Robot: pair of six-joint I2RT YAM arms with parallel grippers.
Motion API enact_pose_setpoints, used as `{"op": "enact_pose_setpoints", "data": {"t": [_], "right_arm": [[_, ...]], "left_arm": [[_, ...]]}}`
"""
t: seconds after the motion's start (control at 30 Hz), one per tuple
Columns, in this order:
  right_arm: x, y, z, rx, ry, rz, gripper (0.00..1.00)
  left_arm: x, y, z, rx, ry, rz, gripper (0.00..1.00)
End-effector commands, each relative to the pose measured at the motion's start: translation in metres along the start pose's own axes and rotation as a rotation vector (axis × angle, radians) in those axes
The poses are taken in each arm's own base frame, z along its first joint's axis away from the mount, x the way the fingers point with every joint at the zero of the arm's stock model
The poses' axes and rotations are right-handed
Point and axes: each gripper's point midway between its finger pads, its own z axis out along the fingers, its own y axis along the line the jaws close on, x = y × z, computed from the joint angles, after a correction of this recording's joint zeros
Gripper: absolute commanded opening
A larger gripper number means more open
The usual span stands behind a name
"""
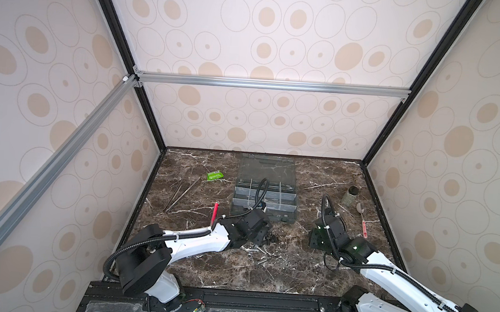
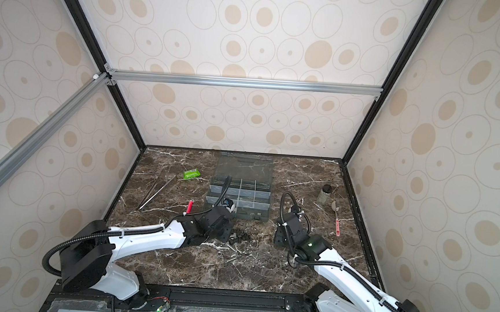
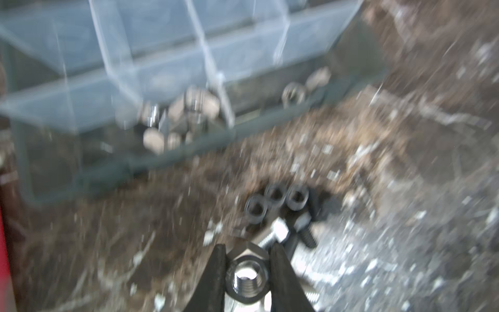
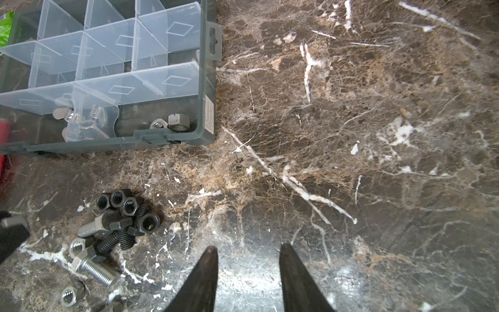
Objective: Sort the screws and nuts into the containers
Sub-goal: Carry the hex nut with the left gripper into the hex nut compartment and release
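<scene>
Watching the left wrist feed, I see the left pincer (image 3: 247,247) clenched on a silver hex nut (image 3: 247,278), with one black finger pressed against each side of it, just above the counter (image 3: 405,243). Everything on that feed is smeared except the nut. Just beyond it, black nuts (image 3: 275,198) and a few screws (image 3: 278,231) lie loose in a small heap. Past them stands the organiser box (image 3: 175,159), whose near compartments (image 3: 186,116) already hold silver nuts.

In both top views the left arm (image 1: 194,243) stretches low from its near-left base toward the middle. Its wrist is bent down over the heap, just in front of the box. The right arm (image 1: 385,268) angles in from the near right with its wrist folded down, to the right of the heap.

On its own wrist feed the right pincer (image 4: 249,247) stands released, with its fingers apart and only bare marble between them. The heap lies near it, and the box corner is farther off.
</scene>
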Motion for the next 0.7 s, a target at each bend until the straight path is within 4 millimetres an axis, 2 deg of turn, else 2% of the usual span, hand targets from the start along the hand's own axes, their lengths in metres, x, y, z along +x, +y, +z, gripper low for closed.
{"op": "enact_pose_setpoints", "data": {"t": [0.0,0.13,0.23,0.43,0.67], "right_arm": [[0.005,-0.011,-0.003,0.04,0.008,0.012,0.41],[0.005,-0.013,-0.007,0.039,0.003,0.019,0.41],[0.007,-0.014,-0.006,0.035,-0.001,0.024,0.41],[0.012,-0.017,-0.004,0.037,0.007,0.027,0.41],[0.014,-0.015,0.0,0.031,0.014,0.032,0.41]], "left_arm": [[-0.039,-0.002,0.009,-0.012,-0.065,0.033,0.2],[-0.068,-0.003,0.024,0.002,-0.09,0.012,0.2],[-0.081,-0.006,0.036,0.02,-0.089,0.008,0.21],[-0.091,-0.015,0.054,0.048,-0.079,0.003,0.21],[-0.093,-0.02,0.068,0.064,-0.065,-0.002,0.21]]}}
